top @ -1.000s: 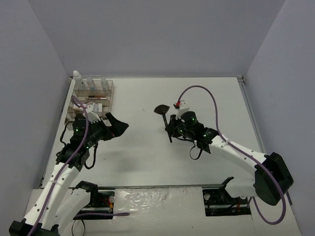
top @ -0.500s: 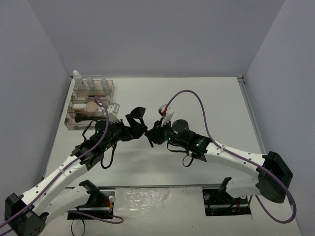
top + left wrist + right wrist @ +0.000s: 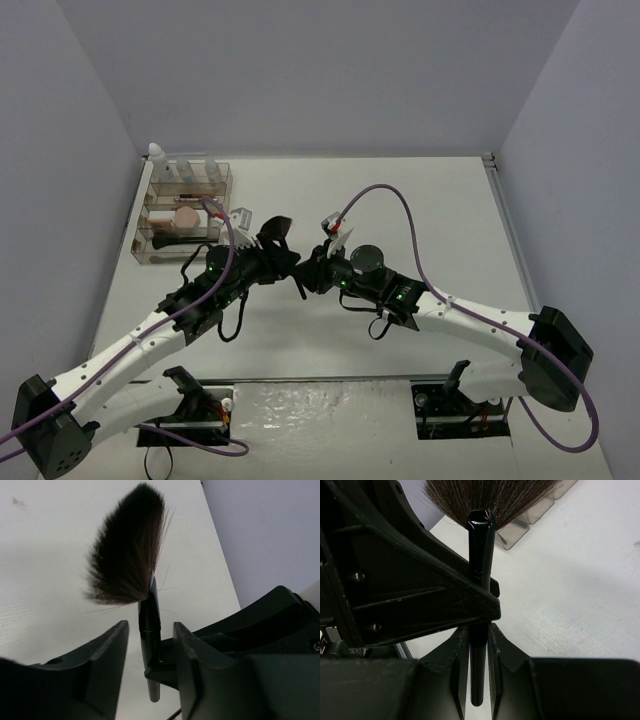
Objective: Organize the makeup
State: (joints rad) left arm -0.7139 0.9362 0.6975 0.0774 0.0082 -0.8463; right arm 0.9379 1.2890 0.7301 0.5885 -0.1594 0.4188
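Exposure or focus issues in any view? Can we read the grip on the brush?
Top external: even, soft light, faint shadows; the brush is tiny. Left wrist: table nearly blown out, bristles sharp, left gripper dark and soft-edged. Right wrist: right gripper underexposed, thin glare along the brush handle; its clamp on the handle reads clearly.

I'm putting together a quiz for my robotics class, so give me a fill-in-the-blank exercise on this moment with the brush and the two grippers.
1. The right gripper grips the black brush by its ____.
2. The left gripper has its jaws ____, one finger on each side of the brush's stem with gaps showing.
3. The organizer tray stands at the far ____ corner of the table.

Missing words: handle; open; left.
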